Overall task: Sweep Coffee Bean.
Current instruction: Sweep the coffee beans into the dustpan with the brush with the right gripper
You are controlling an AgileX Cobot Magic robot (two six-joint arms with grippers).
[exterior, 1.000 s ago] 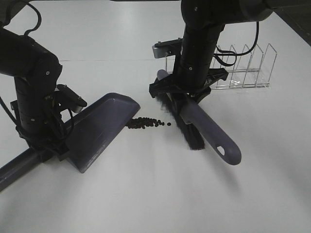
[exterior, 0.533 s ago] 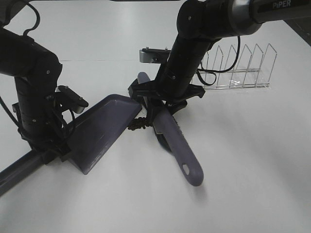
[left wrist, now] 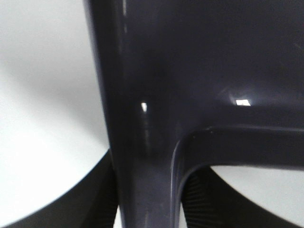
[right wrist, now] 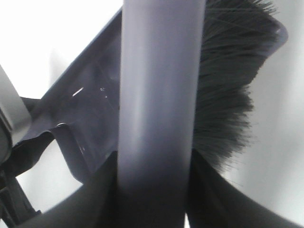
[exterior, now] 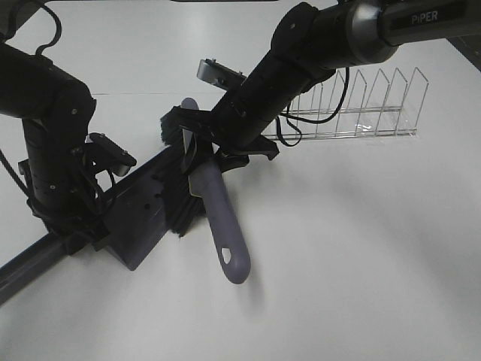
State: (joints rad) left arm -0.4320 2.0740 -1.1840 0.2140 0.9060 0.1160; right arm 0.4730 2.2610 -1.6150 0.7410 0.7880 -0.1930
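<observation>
Coffee beans (exterior: 155,188) lie in dustpan (exterior: 131,226), beside brush (exterior: 214,199) in right claw (exterior: 209,154)

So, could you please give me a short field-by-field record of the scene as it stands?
left tool: shut on the dustpan handle
right tool: shut on the brush handle
brush: bristles against the dustpan's mouth
coffee beans: a few dark specks inside the dustpan; none visible on the table
clear rack: on the table behind the right arm
</observation>
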